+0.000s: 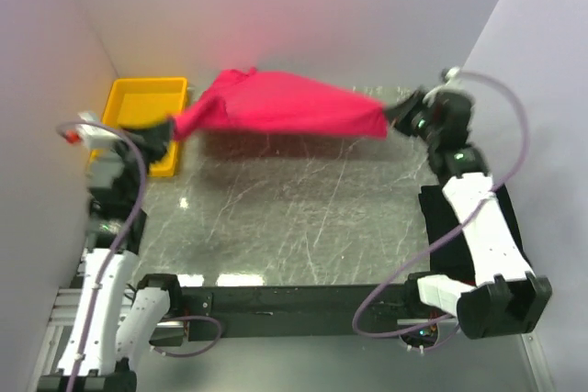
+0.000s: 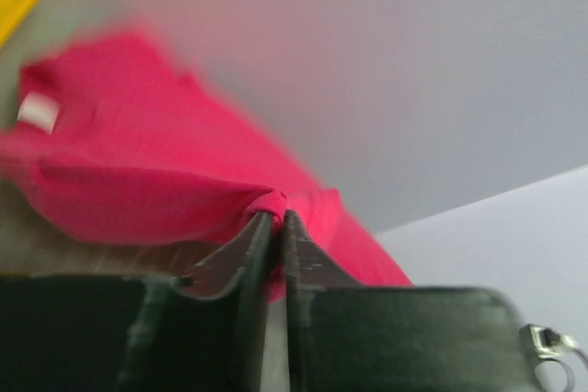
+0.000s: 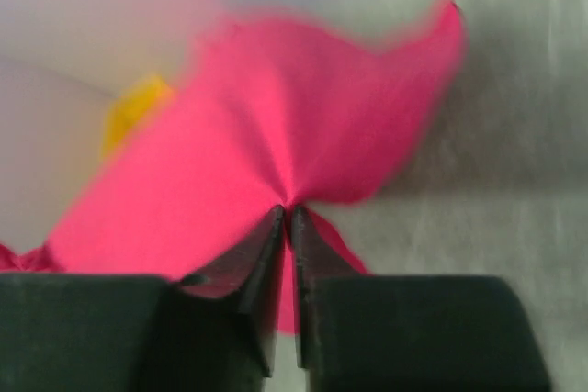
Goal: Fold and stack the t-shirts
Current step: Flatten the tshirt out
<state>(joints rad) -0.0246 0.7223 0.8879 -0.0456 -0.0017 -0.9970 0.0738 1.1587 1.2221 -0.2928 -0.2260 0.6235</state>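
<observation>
The crimson-pink t-shirt (image 1: 276,103) hangs stretched in the air over the far part of the table, held at both ends. My left gripper (image 1: 173,130) is shut on its left end, with a bunch of pink cloth (image 2: 138,162) pinched at the fingertips (image 2: 273,213). The right end is pinched by my right gripper (image 1: 390,117), and the cloth (image 3: 276,135) fans out from its closed tips (image 3: 287,211). A white label (image 2: 37,112) shows on the shirt. A black cloth (image 1: 503,213), which looks like the black t-shirt, lies at the table's right edge under the right arm.
A yellow tray (image 1: 138,98) sits at the far left corner, just behind the left gripper. The dark marbled tabletop (image 1: 294,218) lies below the shirt. White walls close in on the left, back and right.
</observation>
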